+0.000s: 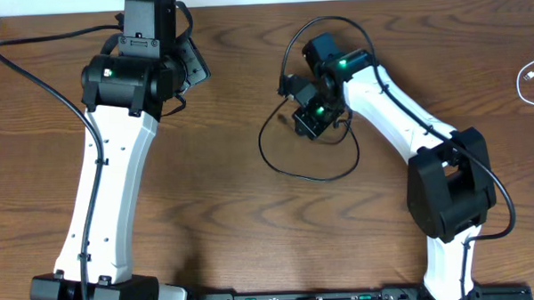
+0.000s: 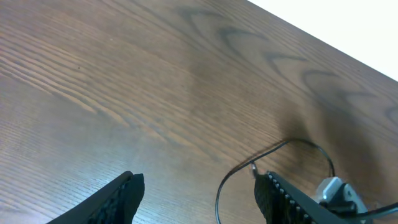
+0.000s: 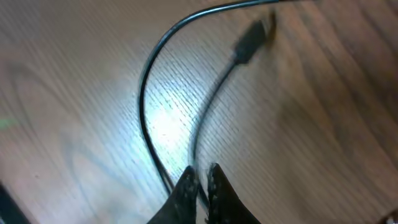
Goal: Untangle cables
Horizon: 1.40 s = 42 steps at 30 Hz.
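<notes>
The right gripper [image 3: 200,179] has its fingertips pressed almost together on the black cable [image 3: 146,93]. In the blurred right wrist view, at least one thin strand runs straight down into that pinch. A second strand curves in just beside it, and I cannot tell whether it is caught as well. That is my first worry: if both runs are clamped, a pull would tighten the loop rather than open it. The plug [image 3: 249,40] hangs loose in the air a little way along the cord. It could whip round or snag on the loop if the arm lifts sharply, and a cord this thin could also slip out of so narrow a grip. From overhead, the rest of the black cable sprawls in an open loop on the table [image 1: 252,222], below and to the left of that gripper. The cable that arcs up around the wrist itself is the arm's own. The left gripper [image 2: 199,196] hangs above bare wood with its fingers [image 2: 121,196] spread wide and nothing between them, so nothing pins the cord down against a drag. The white cable [image 1: 533,76] lies well apart at the far right edge and seems clear of all this.
</notes>
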{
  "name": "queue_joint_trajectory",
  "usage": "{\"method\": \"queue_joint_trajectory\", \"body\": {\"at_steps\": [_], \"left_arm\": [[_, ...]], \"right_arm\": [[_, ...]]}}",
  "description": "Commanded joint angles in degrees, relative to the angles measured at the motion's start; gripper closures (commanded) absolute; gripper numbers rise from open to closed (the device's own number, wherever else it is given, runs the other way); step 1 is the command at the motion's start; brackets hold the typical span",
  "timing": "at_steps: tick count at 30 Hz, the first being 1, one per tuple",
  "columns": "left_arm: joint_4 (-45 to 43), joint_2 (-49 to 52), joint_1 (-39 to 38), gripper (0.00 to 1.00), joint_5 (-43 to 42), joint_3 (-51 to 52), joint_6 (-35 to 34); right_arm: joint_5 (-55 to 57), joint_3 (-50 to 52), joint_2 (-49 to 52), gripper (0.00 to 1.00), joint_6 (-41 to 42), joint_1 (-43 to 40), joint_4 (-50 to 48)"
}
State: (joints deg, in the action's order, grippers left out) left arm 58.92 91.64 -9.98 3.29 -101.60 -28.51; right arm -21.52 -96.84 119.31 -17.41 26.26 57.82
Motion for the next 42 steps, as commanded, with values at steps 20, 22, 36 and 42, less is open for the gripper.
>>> {"method": "queue_joint_trajectory", "body": {"at_steps": [20,22,36,42], "left_arm": [[0.59,0.22,-0.11,0.37,0.11,-0.15,-0.31],[0.59,0.22,-0.11,0.37,0.11,-0.15,-0.31],[0.35,0.22,-0.11,0.37,0.11,-0.15,-0.33],[0.35,0.22,-0.11,0.37,0.13,-0.15,-0.33]], "right_arm": [[16.85,1.33,4.09,0.59,33.48,-6.40,4.09],[20.11,1.95,5.18,0.59,35.87,-6.38,3.48],[24.33,3.78,7.08,0.66,39.23,-6.23,-0.11],[23.93,7.63,7.08,0.85,39.26,-6.03,-2.54]]}}
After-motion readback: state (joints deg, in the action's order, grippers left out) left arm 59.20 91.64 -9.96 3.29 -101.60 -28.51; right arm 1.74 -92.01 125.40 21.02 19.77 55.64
